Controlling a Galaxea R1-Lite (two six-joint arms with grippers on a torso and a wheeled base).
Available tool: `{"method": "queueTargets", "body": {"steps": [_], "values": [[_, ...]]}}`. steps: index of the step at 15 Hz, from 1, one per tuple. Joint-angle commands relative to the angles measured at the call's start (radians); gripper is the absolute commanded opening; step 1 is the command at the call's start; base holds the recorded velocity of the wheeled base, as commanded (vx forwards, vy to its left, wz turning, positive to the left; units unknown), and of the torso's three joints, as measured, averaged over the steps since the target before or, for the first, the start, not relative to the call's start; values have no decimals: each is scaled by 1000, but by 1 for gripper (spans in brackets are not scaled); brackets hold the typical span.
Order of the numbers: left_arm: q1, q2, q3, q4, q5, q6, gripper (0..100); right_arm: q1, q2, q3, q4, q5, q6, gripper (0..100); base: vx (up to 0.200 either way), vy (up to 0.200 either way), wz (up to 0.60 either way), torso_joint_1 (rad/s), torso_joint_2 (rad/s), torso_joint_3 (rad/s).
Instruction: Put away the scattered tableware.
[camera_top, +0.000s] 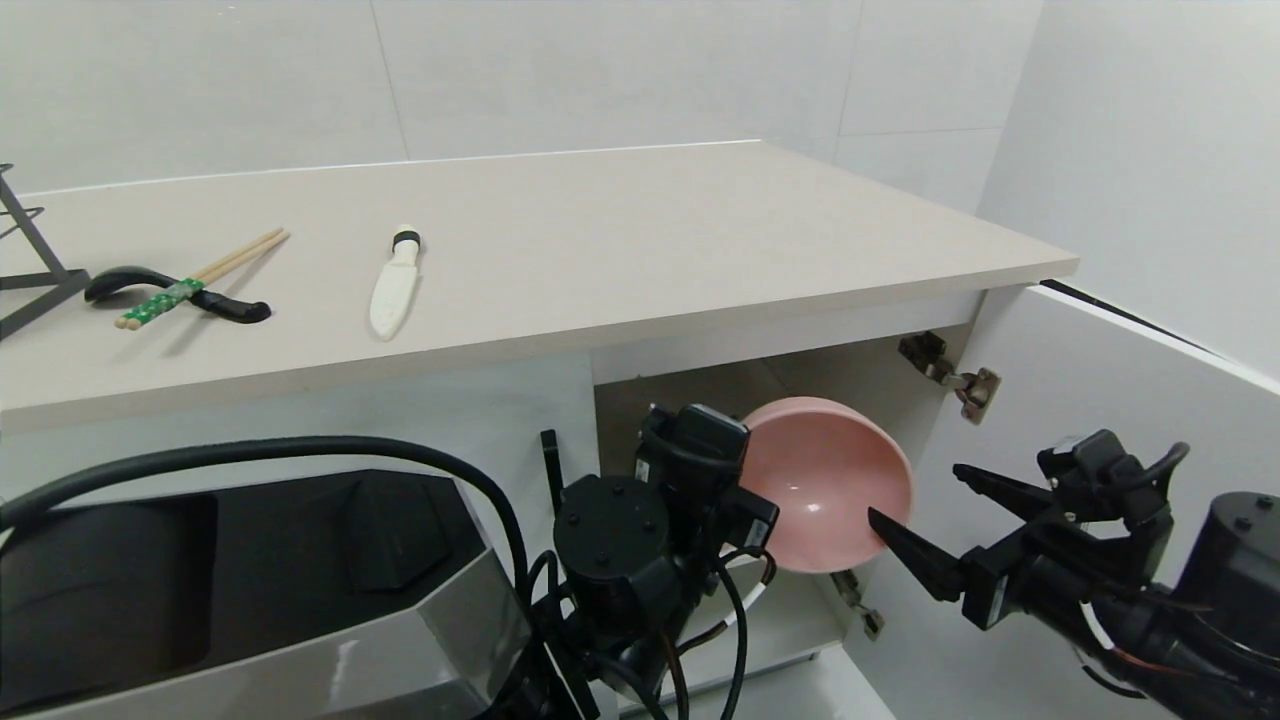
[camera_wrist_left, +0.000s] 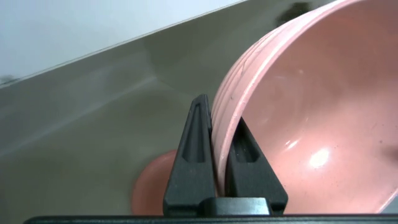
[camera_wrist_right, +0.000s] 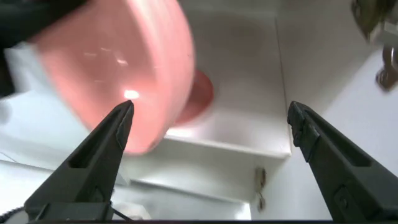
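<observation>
Head view
- Bench (camera_top: 620, 240): pale top, with an open cabinet (camera_top: 700, 385) beneath it.
- Chopsticks (camera_top: 205, 275): one pair with green-patterned ends, at the bench's left, lying across the handle of the black spoon (camera_top: 238, 309).
- Sheathed knife (camera_top: 393, 288): cream with a black band, flat on the bench, near the chopsticks on their right.
- Wire rack (camera_top: 30, 255): black, at the far left edge.
- Pink bowl (camera_top: 830, 490): tipped on its side in the cabinet opening, off the bench, carried by the left arm.
- Cabinet door (camera_top: 1110, 400): swung open to the right, with a hinge (camera_top: 950, 378) at its upper corner.
- Right claw (camera_top: 918, 492): fingers spread wide and holding nothing. One tip is just beside the bowl's lower rim; whether they touch cannot be told.

Left wrist view
- Left claw (camera_wrist_left: 221, 115): pinching the bowl's rim (camera_wrist_left: 292, 124), one finger outside the wall and one inside.
- Second pink dish (camera_wrist_left: 149, 186): lying on the cabinet floor below.

Right wrist view
- Right claw (camera_wrist_right: 211, 106): spread, with nothing between the tips.
- Pink bowl (camera_wrist_right: 118, 68): in front of the second pink dish (camera_wrist_right: 200, 94).
</observation>
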Motion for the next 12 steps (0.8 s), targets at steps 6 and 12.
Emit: {"method": "queueTargets", "body": {"steps": [6,12], "values": [[-11,2,-3,-1,-59,-1,0,2,16,-36,-2,0,1,100,0,0,0,0,0,0],[-11,8,-4,-1,-64,-4,0,51,-21,-21,-2,0,3,0,0,0,0,0,0,0]]}}
